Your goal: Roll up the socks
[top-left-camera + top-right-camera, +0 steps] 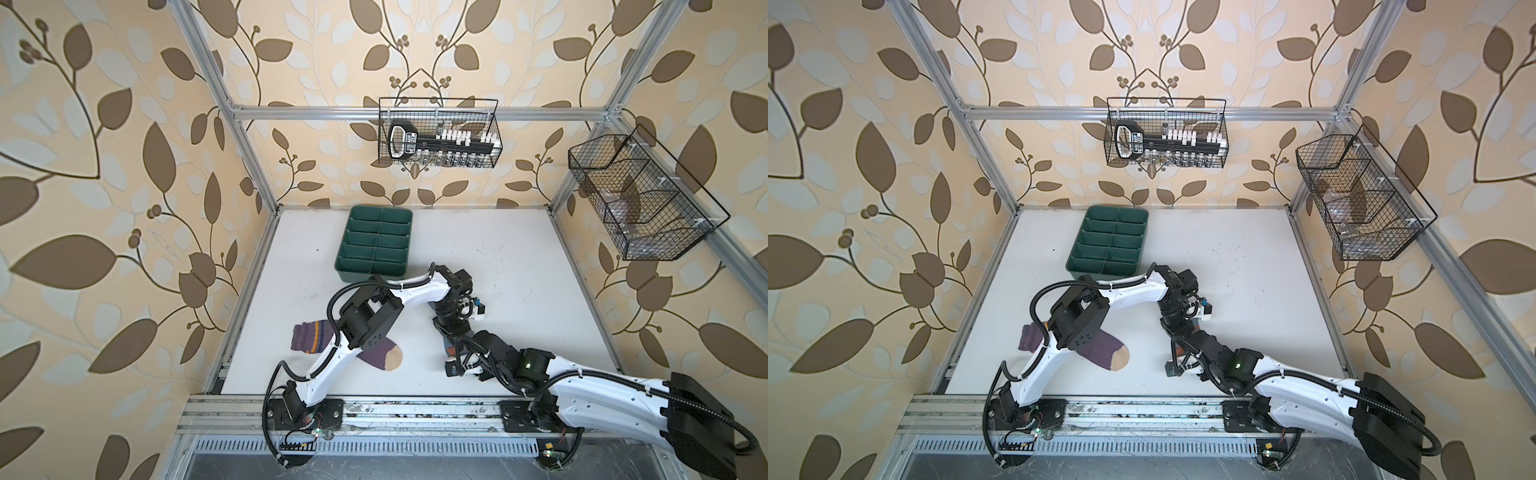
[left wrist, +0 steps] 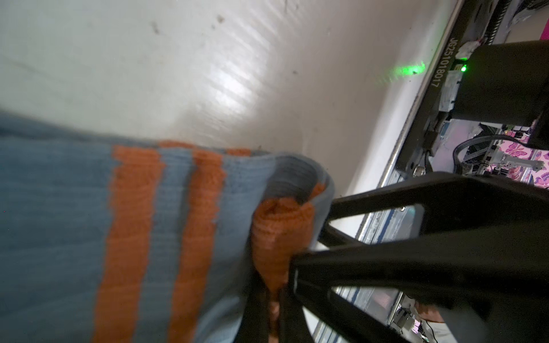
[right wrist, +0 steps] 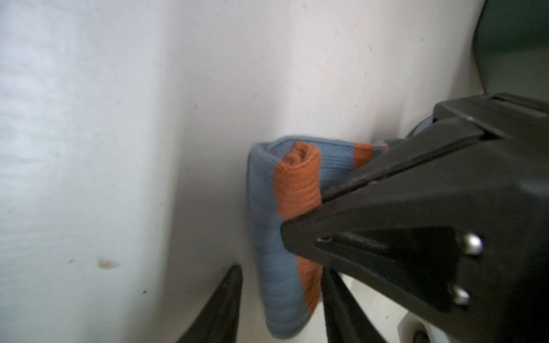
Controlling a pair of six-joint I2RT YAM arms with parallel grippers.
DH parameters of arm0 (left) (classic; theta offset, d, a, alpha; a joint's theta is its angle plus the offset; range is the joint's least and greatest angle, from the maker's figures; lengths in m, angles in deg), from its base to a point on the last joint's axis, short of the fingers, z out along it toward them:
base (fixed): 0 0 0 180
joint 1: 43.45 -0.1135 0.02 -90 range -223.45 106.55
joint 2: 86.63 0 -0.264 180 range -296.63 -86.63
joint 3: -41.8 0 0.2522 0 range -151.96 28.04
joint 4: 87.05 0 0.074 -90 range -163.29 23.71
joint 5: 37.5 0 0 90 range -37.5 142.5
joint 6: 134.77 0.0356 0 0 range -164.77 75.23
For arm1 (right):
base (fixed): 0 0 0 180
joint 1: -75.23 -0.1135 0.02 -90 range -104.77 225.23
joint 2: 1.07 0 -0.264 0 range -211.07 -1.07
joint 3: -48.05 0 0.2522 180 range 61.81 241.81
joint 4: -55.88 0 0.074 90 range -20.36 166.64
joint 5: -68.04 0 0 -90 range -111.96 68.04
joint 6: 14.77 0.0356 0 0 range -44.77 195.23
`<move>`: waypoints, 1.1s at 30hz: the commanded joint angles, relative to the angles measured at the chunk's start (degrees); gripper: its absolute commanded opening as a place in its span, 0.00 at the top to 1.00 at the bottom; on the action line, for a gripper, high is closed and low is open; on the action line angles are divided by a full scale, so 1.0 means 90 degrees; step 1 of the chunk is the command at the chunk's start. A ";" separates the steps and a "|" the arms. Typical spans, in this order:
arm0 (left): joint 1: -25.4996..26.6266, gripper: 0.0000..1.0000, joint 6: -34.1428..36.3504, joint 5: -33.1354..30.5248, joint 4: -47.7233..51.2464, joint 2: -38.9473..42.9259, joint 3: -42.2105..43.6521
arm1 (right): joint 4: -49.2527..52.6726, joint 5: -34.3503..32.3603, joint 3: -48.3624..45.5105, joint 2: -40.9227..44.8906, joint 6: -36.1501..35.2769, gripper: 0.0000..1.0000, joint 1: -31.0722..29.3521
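My left gripper (image 3: pixel 303 212) clamps the rolled grey-blue, orange-striped ribbed sock (image 3: pixel 267 261); my right gripper (image 3: pixel 280 271) straddles it, jaws apart. Closing off-centre could unravel the roll.

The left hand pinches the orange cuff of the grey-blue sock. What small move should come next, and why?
Probably close the right hand on the roll: its fingers stand apart on either side of the started roll of the grey-blue sock, while the left hand pinches the orange cuff.
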State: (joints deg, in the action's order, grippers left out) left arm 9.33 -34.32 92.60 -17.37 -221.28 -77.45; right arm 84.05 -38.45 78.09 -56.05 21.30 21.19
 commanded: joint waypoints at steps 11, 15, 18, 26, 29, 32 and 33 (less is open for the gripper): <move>0.0074 0.98 -0.0042 -0.0550 -0.0296 0.0466 0.0264 | 0.0253 0.0877 -0.0053 -0.0487 -0.0033 0.95 -0.0056; 0.0032 0.91 -0.0248 -0.0759 -0.0393 0.0936 0.0456 | 0.0531 0.0960 0.0098 -0.0408 0.0050 1.00 0.0010; -0.0153 0.89 -0.0618 -0.0551 -0.0639 0.1329 0.0680 | 0.0815 0.1007 0.0174 -0.0228 0.0007 1.00 0.0070; -0.1165 0.84 -0.1809 -0.0322 -0.1991 0.2731 0.1535 | 0.0976 0.1323 -0.0002 0.0260 -0.0004 1.00 0.0146; -0.1194 0.84 -0.1508 -0.1518 -0.1851 0.3389 0.1495 | 0.0938 0.1325 -0.0001 0.0221 0.0042 1.00 0.0128; -0.1249 0.85 -0.1320 -0.2953 -0.2024 0.4349 0.1694 | 0.1014 0.1347 0.0134 0.0173 0.0108 1.00 0.0178; -0.1254 0.85 -0.1236 -0.3489 -0.2158 0.4714 0.1829 | 0.1113 0.1416 0.0252 0.0104 0.0151 1.00 0.0234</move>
State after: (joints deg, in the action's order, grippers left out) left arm -3.07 -47.52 75.63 -34.29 -188.93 -62.61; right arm 88.95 -29.40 79.16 -54.06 21.83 22.61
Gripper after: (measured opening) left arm 0.151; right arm 0.049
